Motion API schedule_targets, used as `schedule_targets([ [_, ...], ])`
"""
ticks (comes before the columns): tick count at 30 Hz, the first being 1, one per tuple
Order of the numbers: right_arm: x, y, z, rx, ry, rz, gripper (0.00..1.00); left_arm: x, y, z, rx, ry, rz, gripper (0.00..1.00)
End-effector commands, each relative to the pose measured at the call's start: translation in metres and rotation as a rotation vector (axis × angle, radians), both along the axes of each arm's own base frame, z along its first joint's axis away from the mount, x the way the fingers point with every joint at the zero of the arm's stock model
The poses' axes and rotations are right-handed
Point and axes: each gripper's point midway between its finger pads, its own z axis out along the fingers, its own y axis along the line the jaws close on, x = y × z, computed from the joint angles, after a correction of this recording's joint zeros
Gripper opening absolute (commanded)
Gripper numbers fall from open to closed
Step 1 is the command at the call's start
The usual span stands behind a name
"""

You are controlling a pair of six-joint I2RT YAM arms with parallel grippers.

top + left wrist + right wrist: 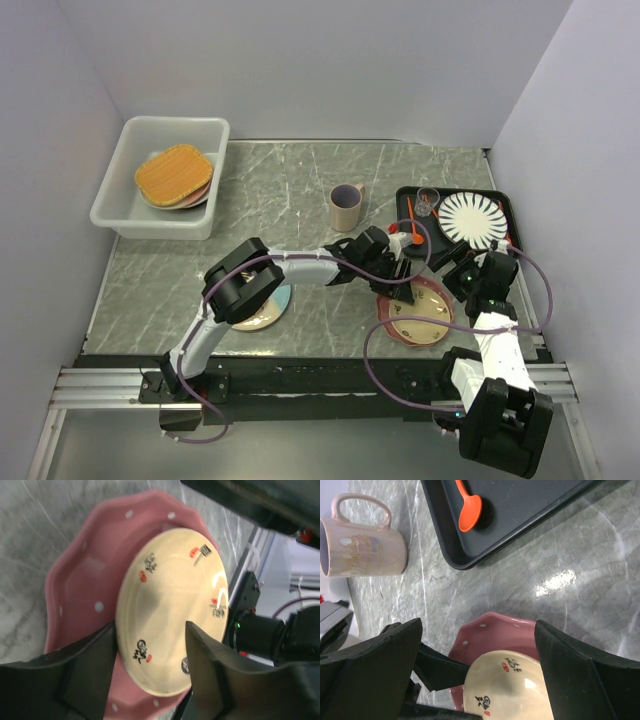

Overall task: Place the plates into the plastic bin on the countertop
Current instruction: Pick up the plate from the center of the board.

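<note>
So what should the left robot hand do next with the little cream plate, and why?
Probably ease the left gripper down and close on the small round cream plate's near rim. Its open fingers frame that rim without gripping, and the plate sits on the pink scalloped dotted plate, far from the translucent white plastic bin.

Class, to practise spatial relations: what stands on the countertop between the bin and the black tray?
The mug, standing nearer the tray than the bin; the top view shows it.
</note>
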Motion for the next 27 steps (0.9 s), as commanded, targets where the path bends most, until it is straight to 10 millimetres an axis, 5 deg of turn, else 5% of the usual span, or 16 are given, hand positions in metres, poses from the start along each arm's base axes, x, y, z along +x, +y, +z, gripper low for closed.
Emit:
schedule_targets([
  [1,0.005,-0.002,0.004,-0.014,-0.042,0.014,1.00,-0.002,0.001,-0.030,0.118,-0.027,0.011,0.56],
  [3,0.005,-0.001,0.003,-0.012,-0.041,0.016,1.00,-0.003,0.001,-0.038,0.165,-0.040,0.017,0.49],
  [9,0.005,-0.001,0.004,-0.012,-0.045,0.019,1.00,-0.003,0.001,-0.046,0.191,-0.047,0.021,0.01],
  [23,0.006,0.001,0.007,-0.003,-0.056,0.030,1.00,0.006,0.011,-0.018,0.165,-0.100,0.079,0.01],
  [27,0.006,0.002,0.010,-0.005,-0.067,0.038,1.00,0.014,0.018,0.004,0.105,-0.095,0.102,0.01],
])
